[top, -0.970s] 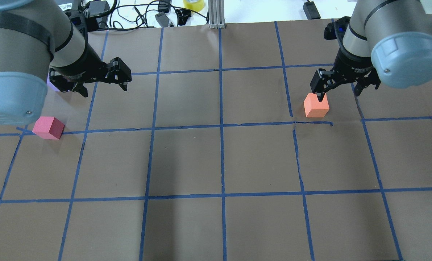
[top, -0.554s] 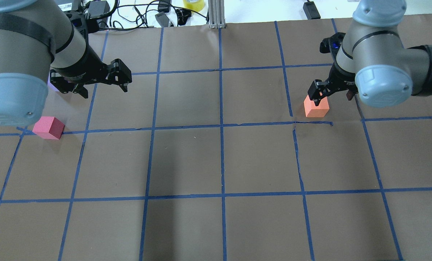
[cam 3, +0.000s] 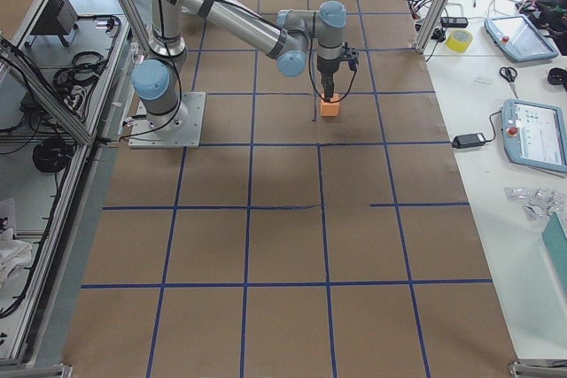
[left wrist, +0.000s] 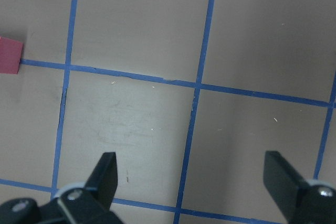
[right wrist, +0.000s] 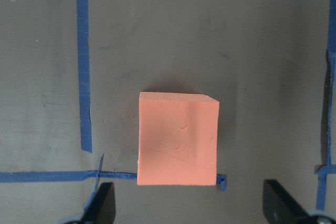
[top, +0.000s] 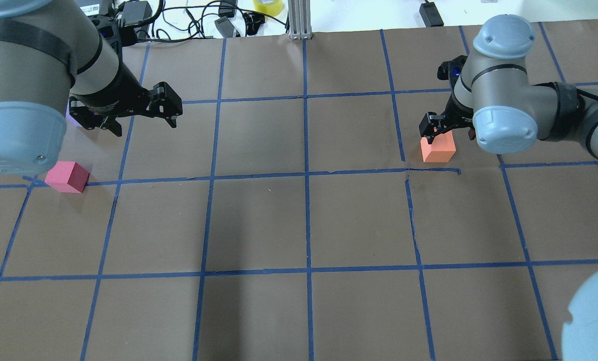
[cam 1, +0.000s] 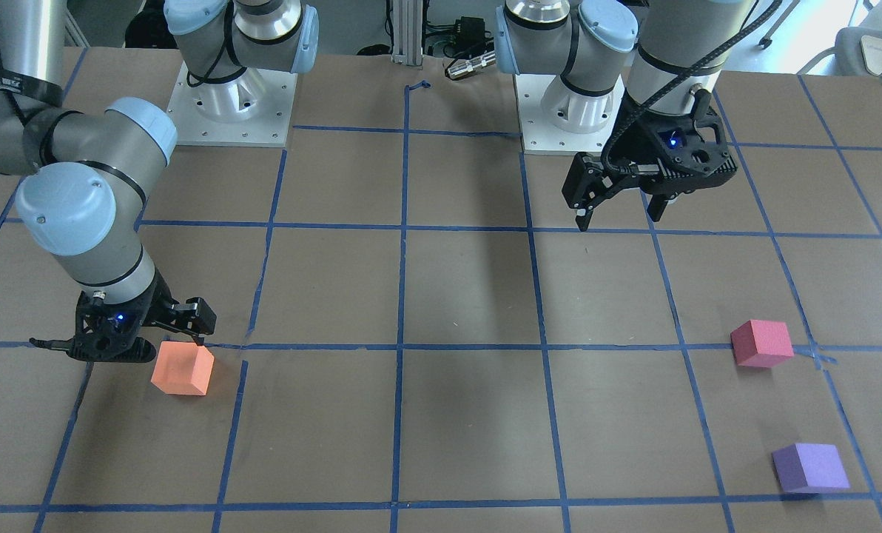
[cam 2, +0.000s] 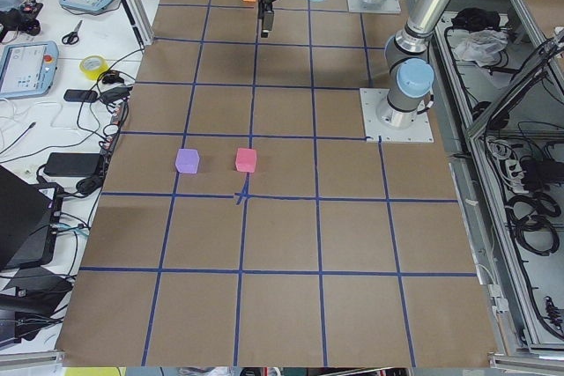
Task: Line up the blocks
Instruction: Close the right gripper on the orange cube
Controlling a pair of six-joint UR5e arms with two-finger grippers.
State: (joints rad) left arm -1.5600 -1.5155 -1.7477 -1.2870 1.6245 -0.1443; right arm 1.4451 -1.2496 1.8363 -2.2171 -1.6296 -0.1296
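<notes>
Our line is unstarted: right jaws wide over orange block [top: 437, 149] at three o'clock, left jaws wide, pink block [top: 68, 176] and purple block [cam 2: 187, 160] at nine.

Purple block [cam 1: 810, 467] mostly behind left arm [top: 28, 65] overhead, pinkish-red block [left wrist: 9, 55] cropped — left wrist view

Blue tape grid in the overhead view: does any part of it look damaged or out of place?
Yes. Beside the orange block the blue tape is irregular. The vertical strip stops short of the crossing, and the horizontal strip is wrinkled and ends early, out of line with the strip farther right. Elsewhere the grid runs mostly straight.
</notes>
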